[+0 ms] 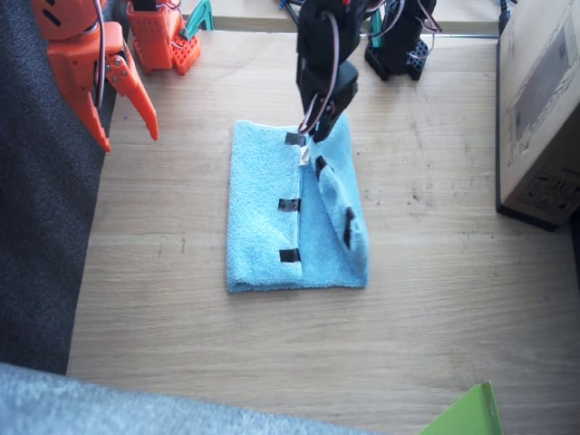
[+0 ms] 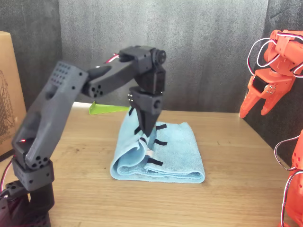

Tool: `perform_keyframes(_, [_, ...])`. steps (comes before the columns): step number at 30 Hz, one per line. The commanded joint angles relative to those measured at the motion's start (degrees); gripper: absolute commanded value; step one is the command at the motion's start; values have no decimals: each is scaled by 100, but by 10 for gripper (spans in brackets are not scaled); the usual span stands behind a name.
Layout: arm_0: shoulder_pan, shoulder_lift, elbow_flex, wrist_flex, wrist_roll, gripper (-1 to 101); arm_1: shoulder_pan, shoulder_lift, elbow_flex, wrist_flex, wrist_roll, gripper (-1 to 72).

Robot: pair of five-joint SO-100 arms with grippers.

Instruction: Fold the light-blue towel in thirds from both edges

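Note:
The light-blue towel [image 1: 263, 217] [image 2: 177, 146] lies folded on the wooden table, with three black tape strips [image 1: 288, 205] running down its middle. Its other flap is bunched and partly turned over along one side [image 1: 343, 213]. My left gripper [image 1: 317, 127] [image 2: 144, 131], the black one, points down at the towel's far end by the small white tag [image 1: 305, 156]. Its jaws stand together, pinching a raised bit of the flap's edge. My right gripper [image 1: 127, 134] [image 2: 258, 111], the orange one, hangs open in the air off to the towel's side, holding nothing.
A cardboard box [image 1: 544, 109] [image 2: 7, 94] stands at the table's edge beside the left arm. A lime-green sheet [image 1: 467, 412] [image 2: 106, 108] and grey-blue fuzzy fabric [image 1: 91, 403] lie at the near edge. Dark fabric [image 1: 36, 227] borders the right arm's side.

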Motion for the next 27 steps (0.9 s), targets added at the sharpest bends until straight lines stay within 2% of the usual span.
perform_keyframes(1, [-105, -70, -343, 105, 79, -2, 26, 536, 35, 149, 149, 362])
perform_keyframes(10, [-316, -545, -1020, 123, 141, 4, 44, 633, 193, 167, 185, 366])
perform_keyframes(13, [-378, -527, -1125, 132, 176, 148, 79, 659, 211, 167, 211, 368])
perform_keyframes(16, [-387, -316, -1107, 132, 237, 211, 123, 686, 246, 176, 237, 369])
perform_keyframes(23, [-308, 360, -1125, 141, 378, 258, 229, 747, 334, 158, 325, 371])
perform_keyframes(27, [352, 1125, -1160, 141, 316, 260, 299, 932, 387, 141, 431, 376])
